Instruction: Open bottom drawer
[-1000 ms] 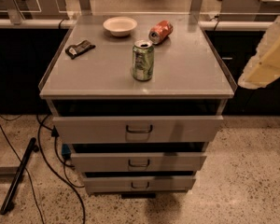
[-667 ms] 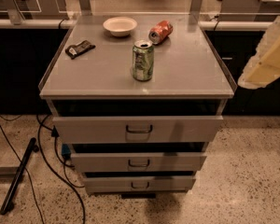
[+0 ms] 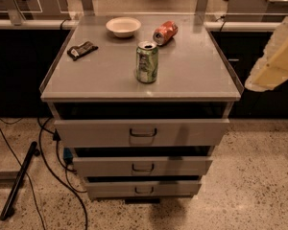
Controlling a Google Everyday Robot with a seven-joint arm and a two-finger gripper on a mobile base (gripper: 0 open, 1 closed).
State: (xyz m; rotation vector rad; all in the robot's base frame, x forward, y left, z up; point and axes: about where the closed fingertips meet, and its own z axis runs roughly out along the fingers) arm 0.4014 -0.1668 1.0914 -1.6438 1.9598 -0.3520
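Observation:
The bottom drawer (image 3: 143,188) is the lowest, narrowest grey front of the cabinet, with a small dark loop handle (image 3: 144,190) at its centre. A dark gap shows above its front. The mid-sized drawer (image 3: 143,166) and the tall top drawer (image 3: 143,132) sit above it. My gripper (image 3: 276,61) is the pale cream shape at the right edge of the camera view. It hangs beside the cabinet's top right corner, well above and to the right of the bottom drawer, touching nothing.
On the cabinet top (image 3: 192,75) stand a green can (image 3: 147,62), a red can on its side (image 3: 165,32), a white bowl (image 3: 123,26) and a dark packet (image 3: 82,50). Cables (image 3: 48,162) and a black rod (image 3: 19,178) lie on the floor at left.

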